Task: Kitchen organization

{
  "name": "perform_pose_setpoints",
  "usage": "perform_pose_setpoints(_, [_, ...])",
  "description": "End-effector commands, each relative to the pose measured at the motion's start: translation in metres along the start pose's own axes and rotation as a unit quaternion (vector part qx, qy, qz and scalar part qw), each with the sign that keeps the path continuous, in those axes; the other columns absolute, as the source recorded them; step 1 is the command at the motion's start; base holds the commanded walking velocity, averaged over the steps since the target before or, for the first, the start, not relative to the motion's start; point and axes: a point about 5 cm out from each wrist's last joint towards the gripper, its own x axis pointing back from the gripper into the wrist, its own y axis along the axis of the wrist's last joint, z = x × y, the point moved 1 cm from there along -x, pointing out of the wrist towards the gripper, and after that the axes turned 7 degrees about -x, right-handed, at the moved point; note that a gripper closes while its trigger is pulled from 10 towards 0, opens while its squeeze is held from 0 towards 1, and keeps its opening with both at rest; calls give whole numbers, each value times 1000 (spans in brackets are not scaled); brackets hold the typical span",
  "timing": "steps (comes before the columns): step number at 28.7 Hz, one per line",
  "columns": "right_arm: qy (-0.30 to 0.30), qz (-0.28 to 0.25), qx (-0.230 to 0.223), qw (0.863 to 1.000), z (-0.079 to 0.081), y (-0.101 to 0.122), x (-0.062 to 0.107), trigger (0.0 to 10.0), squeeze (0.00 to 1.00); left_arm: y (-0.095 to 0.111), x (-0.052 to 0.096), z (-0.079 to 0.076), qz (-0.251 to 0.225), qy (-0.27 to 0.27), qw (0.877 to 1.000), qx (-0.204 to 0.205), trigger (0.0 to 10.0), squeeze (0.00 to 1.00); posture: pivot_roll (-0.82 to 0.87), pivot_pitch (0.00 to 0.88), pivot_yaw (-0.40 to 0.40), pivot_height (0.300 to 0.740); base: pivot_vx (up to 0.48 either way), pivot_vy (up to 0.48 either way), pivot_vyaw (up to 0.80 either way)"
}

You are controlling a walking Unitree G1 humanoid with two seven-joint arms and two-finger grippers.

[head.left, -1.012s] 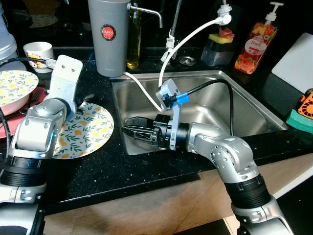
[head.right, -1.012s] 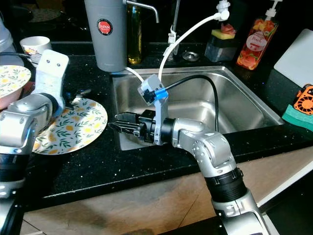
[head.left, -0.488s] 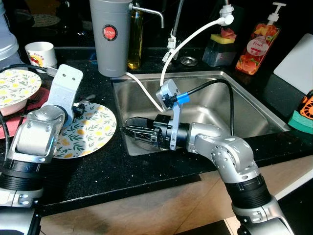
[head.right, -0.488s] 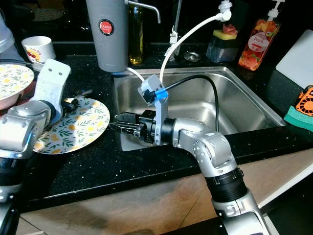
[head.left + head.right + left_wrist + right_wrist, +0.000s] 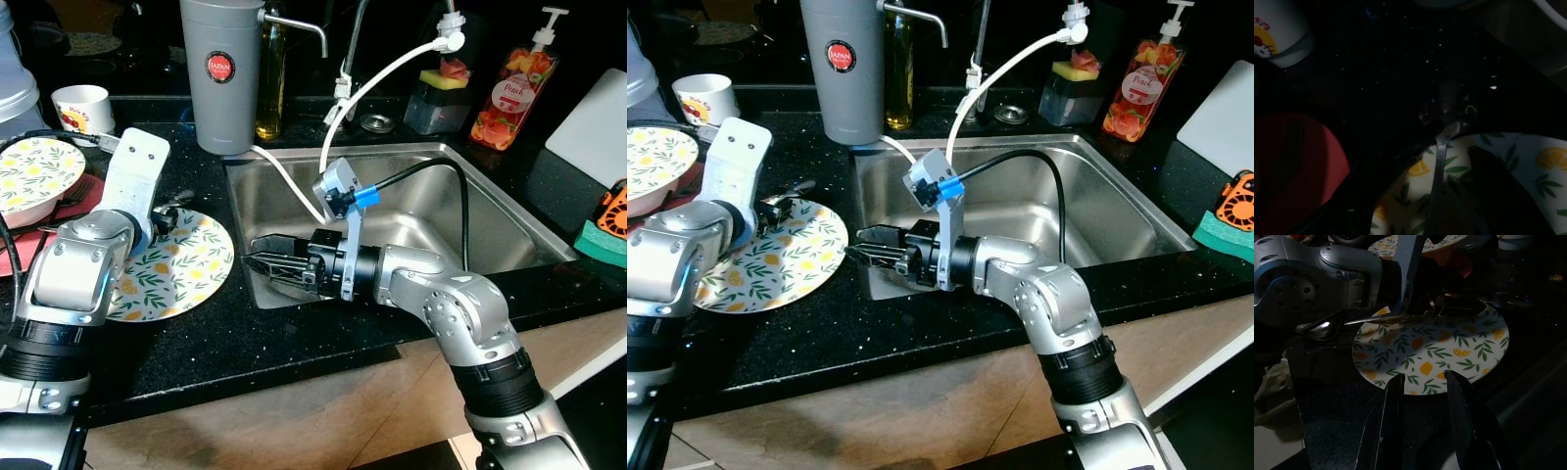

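A round plate with a lemon pattern lies on the black counter left of the sink. Over its far edge my left gripper is shut on a metal spoon, whose bowl points toward the sink. In the left wrist view the spoon runs out between the two dark fingers above the plate. My right gripper hovers at the sink's left wall, pointing at the plate. It is open and holds nothing. The right wrist view shows its fingers apart, in front of the plate and the spoon.
A second lemon-pattern dish and a white cup stand at the far left. A grey jug, a white hose, a soap bottle and a sponge holder line the back. The steel sink lies right of the plate.
The whole picture has shifted slightly, so the camera moved. Both arms keep about the same places, the spoon still in the left gripper.
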Motion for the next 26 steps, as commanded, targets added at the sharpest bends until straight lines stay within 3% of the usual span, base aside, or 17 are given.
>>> perform_pose_setpoints(1, [1,-8,14,1000,1,6,2,10000,0,9,1,2,-29,17,999,-6,10000,0,-16,111,-77,740,0,0,0])
perform_pose_setpoints(7, [0,-8,14,1000,0,6,2,10000,0,21,5,4,-53,31,998,-4,10000,0,-17,118,-78,740,0,0,0])
perform_pose_setpoints(16, [2,-8,17,1000,0,7,3,10000,0,13,14,-9,-12,-2,999,42,10000,12,-15,121,-80,740,0,0,0])
perform_pose_setpoints(26, [6,-5,16,1000,0,7,3,10000,0,6,20,-10,12,-3,999,36,10000,0,-14,125,-84,740,0,0,0])
